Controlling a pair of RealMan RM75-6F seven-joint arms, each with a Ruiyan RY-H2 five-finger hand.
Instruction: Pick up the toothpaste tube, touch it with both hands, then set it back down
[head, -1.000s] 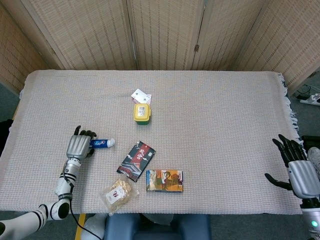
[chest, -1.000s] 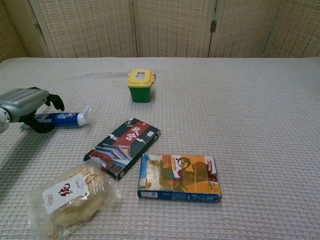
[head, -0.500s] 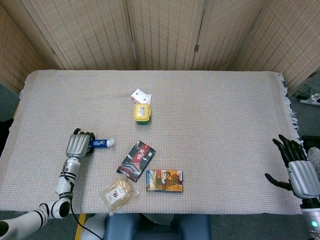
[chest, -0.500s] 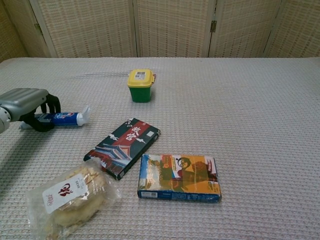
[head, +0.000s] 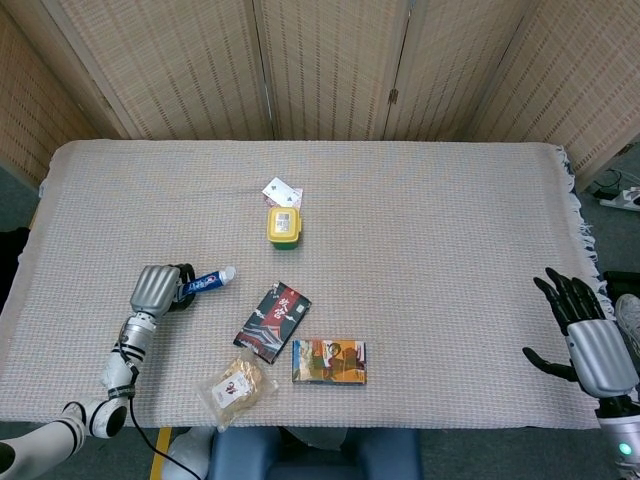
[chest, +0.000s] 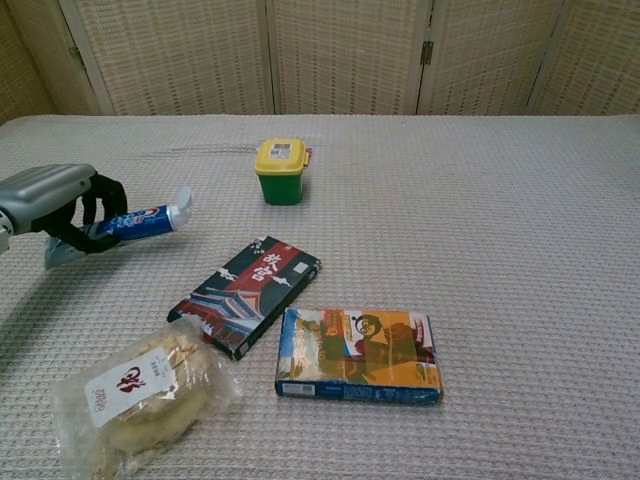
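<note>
The left hand (chest: 55, 200) holds the toothpaste tube (chest: 140, 222) near the left edge of the table (head: 420, 220). Its dark fingers (chest: 100, 205) are curled around the tube's flat back end, and the cap end sticks out past them, tilted up off the table. The tube is blue and white with a white cap. The right hand (head: 585, 335) is by the right edge of the table, its fingers spread wide, holding nothing.
</note>
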